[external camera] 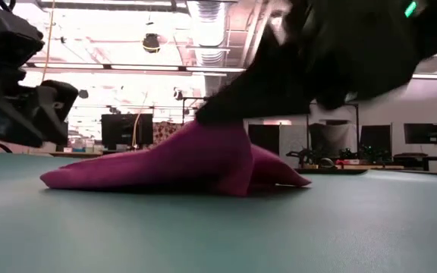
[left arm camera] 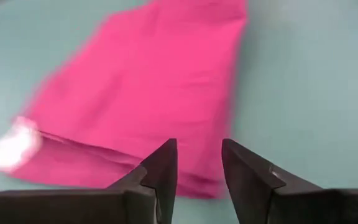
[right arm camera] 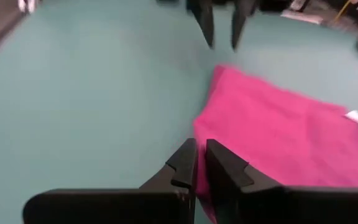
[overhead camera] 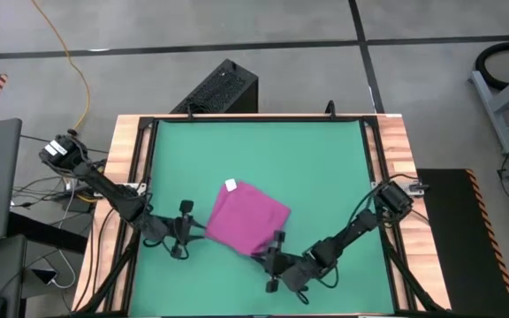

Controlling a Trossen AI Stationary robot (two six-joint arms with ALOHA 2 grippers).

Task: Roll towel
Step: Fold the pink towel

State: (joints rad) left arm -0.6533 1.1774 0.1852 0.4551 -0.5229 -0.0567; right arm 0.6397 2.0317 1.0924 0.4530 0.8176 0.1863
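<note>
From above, the towel is lying folded but not rolled on the green mat, its white tag at twelve o'clock. The left gripper is sitting at its nine o'clock edge, the right gripper at five o'clock. At table height the cloth is lifted in a peak at the right gripper — no roll showing. Left wrist: fingers parted, holding nothing. Right wrist: fingers narrowly parted at the edge, the cloth still between them — rolling is all left to do.
</note>
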